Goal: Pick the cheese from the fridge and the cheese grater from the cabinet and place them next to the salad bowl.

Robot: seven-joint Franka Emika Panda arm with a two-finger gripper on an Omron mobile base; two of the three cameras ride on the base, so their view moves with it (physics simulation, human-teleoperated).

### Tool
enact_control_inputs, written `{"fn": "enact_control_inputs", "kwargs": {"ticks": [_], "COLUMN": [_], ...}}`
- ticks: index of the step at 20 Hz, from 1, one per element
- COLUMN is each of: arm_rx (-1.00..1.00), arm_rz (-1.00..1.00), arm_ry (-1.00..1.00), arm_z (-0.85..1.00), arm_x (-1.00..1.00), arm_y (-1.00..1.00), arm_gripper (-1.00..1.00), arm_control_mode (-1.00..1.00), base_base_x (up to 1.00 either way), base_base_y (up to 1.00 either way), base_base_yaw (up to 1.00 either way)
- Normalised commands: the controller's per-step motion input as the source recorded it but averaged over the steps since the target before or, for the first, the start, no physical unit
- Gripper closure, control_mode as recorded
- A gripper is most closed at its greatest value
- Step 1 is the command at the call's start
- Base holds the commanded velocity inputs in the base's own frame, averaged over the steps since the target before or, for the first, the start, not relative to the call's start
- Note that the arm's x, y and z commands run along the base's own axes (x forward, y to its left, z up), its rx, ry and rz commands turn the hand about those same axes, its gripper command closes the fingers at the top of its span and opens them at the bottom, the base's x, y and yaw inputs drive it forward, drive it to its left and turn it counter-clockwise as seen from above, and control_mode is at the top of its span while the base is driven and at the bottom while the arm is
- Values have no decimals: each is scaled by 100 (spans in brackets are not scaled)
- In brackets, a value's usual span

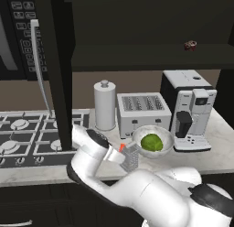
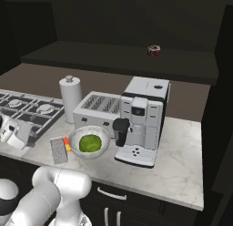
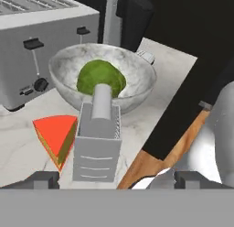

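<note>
The grey box cheese grater [image 3: 98, 143] stands upright on the marble counter, right in front of the salad bowl [image 3: 64, 79] with its green leafy ball [image 3: 100, 77]. The cheese [image 3: 57, 134], an orange-red wedge, lies just left of the grater, touching or nearly touching it. My gripper [image 3: 116, 182] is open and holds nothing, its fingertips [image 3: 41, 180] a little short of the grater. From the base I see the bowl [image 1: 153, 140] [image 2: 89, 141], the grater [image 1: 130, 157] [image 2: 58, 150] and the cheese [image 1: 122, 147] [image 2: 67, 144] side by side. The cabinet door [image 1: 59, 70] hangs open. The fridge is out of view.
Behind the bowl stand a silver toaster [image 1: 143, 112], a paper towel roll [image 1: 104, 105] and a coffee machine [image 1: 189, 107]. The stove [image 1: 27, 134] lies to the left. A tiny dark-red round object [image 2: 154, 50] sits on the cabinet shelf. A dark slab with a brown edge [image 3: 183, 125] crosses the hand view's right.
</note>
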Motion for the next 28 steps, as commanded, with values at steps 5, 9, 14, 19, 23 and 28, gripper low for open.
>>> {"fn": "enact_control_inputs", "kwargs": {"ticks": [5, 9, 14, 19, 23, 28], "arm_rx": [54, 63, 53, 16, -10, -31], "arm_rz": [0, 0, 0, 6, 12, -4], "arm_ry": [8, 15, 11, 12, -1, 0], "arm_z": [-2, -21, 44, 44, 10, 14], "arm_x": [-30, -3, -16, -22, 0, -2], "arm_y": [-8, -30, -16, -3, -2, -65], "arm_gripper": [-100, -100, -100, -100, -100, -100], "arm_control_mode": [-100, -100, -100, -100, -100, -100], "base_base_x": [0, 0, 0, 0, 0, 0], "base_base_y": [0, 0, 0, 0, 0, 0], "base_base_yaw": [0, 0, 0, 0, 0, 0]}}
